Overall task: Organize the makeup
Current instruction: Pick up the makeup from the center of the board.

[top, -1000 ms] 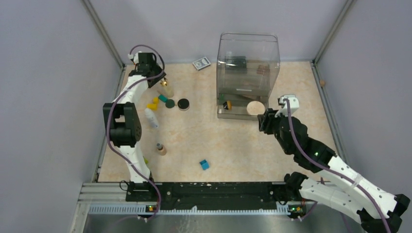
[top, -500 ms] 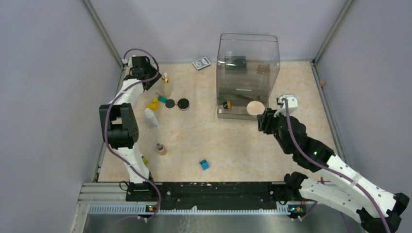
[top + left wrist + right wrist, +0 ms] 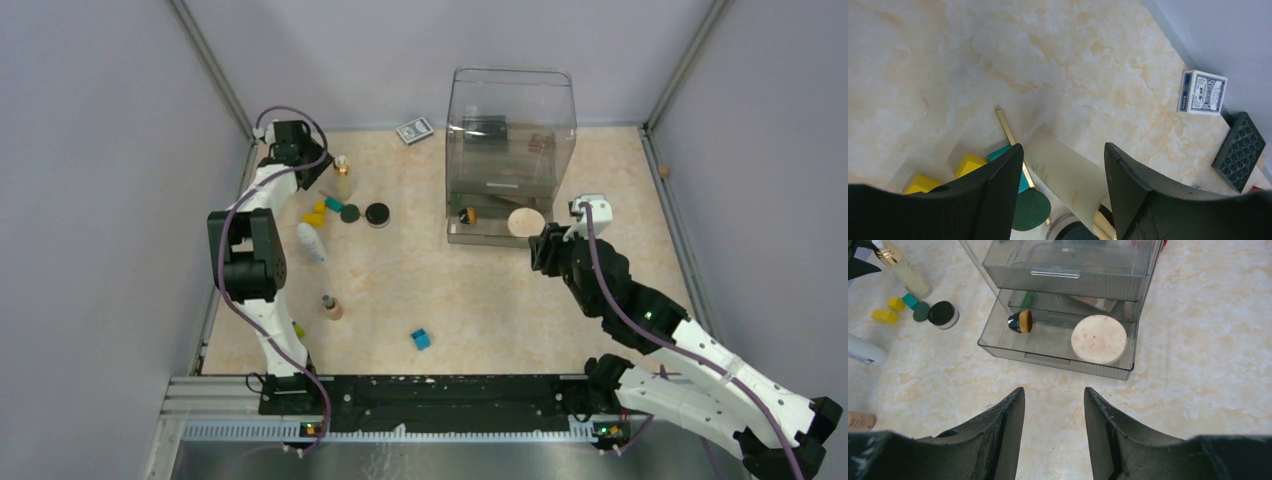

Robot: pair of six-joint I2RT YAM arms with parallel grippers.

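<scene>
Near the far-left corner, the left gripper (image 3: 1063, 146) is not covering the gold-capped clear bottle (image 3: 342, 177), which is showing whole and upright. The right arm is sitting where it was.

Working outward from the bases, a small blue cube (image 3: 420, 339) is lying nearest. Beyond it the tan tube (image 3: 331, 307) and the white bottle (image 3: 311, 243) are sitting along the left, well apart from the organiser. Further out, the black round compact (image 3: 377, 213), a green disc (image 3: 349, 213) and yellow blocks (image 3: 316, 214) are clustering just beside the gold-capped bottle.

On the right, the right gripper (image 3: 1053, 389) is hovering with its jaws apart and empty. It is just in front of the open bottom drawer (image 3: 1058, 362) of the smoked clear organiser (image 3: 510, 110), where the beige round disc (image 3: 1099, 339) and a stubby brush (image 3: 1020, 321) are lying.

The left jaws are standing apart with the bottle framed between them. The green disc is showing through the gap on one side, so I am judging the bottle unclamped. The step in hand looks like lining up on that bottle. The next move is calling for a squeeze on its body without tipping it, then a carry across to the organiser.

Only the left wrist view is showing that framing and the patterned back of the card box (image 3: 1202, 92). Only the right wrist view is showing the drawer's contents clearly. Only the overhead view is showing the cube and both arms together.
</scene>
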